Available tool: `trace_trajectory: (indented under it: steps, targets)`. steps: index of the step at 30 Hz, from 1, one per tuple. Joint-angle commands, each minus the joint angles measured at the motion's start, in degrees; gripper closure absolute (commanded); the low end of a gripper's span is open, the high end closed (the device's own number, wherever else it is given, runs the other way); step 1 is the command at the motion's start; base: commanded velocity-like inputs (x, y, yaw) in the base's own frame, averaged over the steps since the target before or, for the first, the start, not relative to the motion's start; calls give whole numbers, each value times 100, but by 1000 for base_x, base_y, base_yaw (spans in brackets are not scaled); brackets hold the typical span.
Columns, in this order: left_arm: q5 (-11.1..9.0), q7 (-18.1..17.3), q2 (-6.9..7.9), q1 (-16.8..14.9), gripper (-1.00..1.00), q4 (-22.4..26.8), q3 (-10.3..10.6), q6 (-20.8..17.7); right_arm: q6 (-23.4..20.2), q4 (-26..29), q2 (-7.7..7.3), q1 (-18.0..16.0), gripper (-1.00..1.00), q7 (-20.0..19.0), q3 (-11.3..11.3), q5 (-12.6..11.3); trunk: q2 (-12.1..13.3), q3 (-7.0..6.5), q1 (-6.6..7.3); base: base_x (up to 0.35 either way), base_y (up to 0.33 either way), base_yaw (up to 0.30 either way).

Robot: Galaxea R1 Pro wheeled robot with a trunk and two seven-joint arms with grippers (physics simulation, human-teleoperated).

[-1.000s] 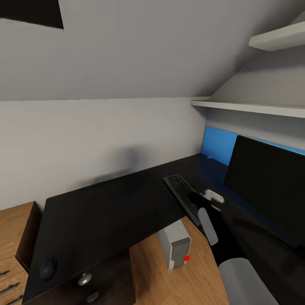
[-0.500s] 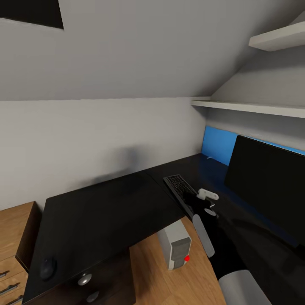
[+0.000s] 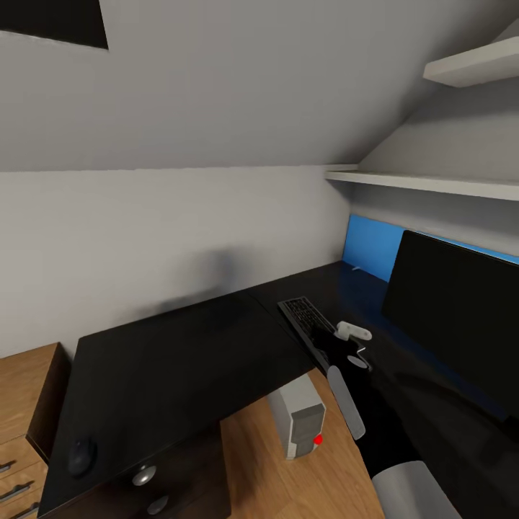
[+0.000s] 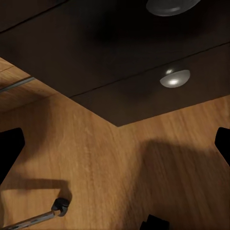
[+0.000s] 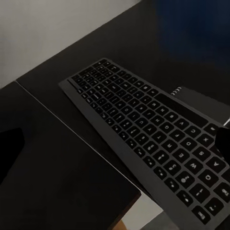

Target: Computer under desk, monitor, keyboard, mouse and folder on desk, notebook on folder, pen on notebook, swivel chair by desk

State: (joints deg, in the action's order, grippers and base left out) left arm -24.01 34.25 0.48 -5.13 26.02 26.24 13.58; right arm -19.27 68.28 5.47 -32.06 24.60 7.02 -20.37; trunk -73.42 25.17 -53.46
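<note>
The keyboard [image 3: 310, 328] is laid on the black desk [image 3: 173, 375], at 9 o'clock of the monitor [image 3: 454, 324]. The right gripper [image 3: 355, 344] is held over its near end, fingers spread apart. The mouse [image 3: 82, 455] is seen at the desk's 7 o'clock corner; the computer [image 3: 298, 417] is stood underneath. The left gripper's fingers [image 4: 9, 148] are spread over the floor [image 4: 105, 163].

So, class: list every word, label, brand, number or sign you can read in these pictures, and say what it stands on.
No text can be read anywhere.
Keyboard: the keys carry pale marks, too small and blurred to read.
Monitor: screen dark, no brand visible.
Computer: a red spot on its front, no lettering.
Mouse: plain, no marking.
</note>
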Motion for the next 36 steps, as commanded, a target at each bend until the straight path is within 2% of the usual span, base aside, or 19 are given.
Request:
trace_trajectory:
  steps: [1,9,15,29,36]
  targets:
    - [-60,30,5,-6,-100,0,48,33,-13,9,-2,-3,-100,45,10,-43,-4,6,0,0,0,0]
    - [-60,29,5,-6,-100,-9,48,23,27,10,21,-2,-100,61,10,-28,-4,11,0,0,-34,-11]
    - [-67,29,5,-6,-100,-9,48,14,29,1,28,-2,-100,62,10,-52,-4,12,0,0,-261,9]
    - [-69,29,12,-6,-100,-9,45,31,22,-2,42,-2,-100,62,19,-59,-4,52,0,0,-35,227]
    - [-69,29,13,-6,-100,-13,40,31,29,-8,35,-2,-100,10,22,-60,-4,72,0,0,0,87]
